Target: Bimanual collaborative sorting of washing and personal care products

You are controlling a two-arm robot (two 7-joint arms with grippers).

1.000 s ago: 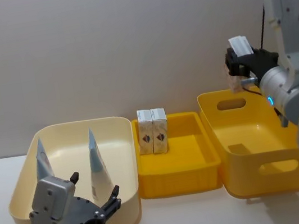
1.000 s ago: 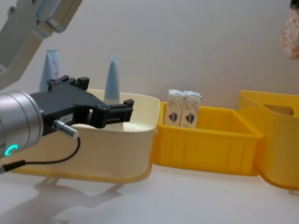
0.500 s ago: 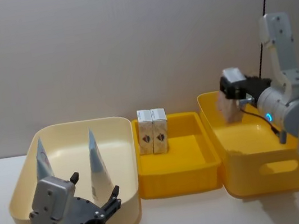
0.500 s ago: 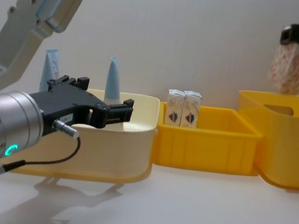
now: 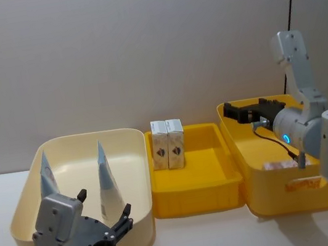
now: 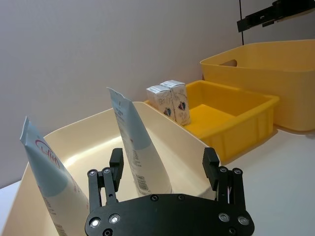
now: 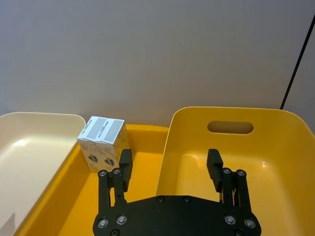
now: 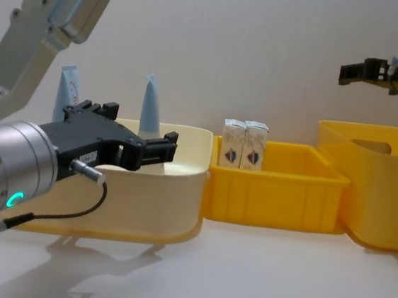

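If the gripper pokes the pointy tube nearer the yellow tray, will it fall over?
Probably. That tube stands tall on end in the cream tub, so a push near its thin top would likely tip it. It looks like soft plastic, so it may dent when squeezed. The open left gripper hangs just before it.

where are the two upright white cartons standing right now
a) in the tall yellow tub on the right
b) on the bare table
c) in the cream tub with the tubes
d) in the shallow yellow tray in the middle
d: the cartons stand side by side in the far left corner of the shallow yellow tray, which sits between the cream tub and the tall yellow tub.
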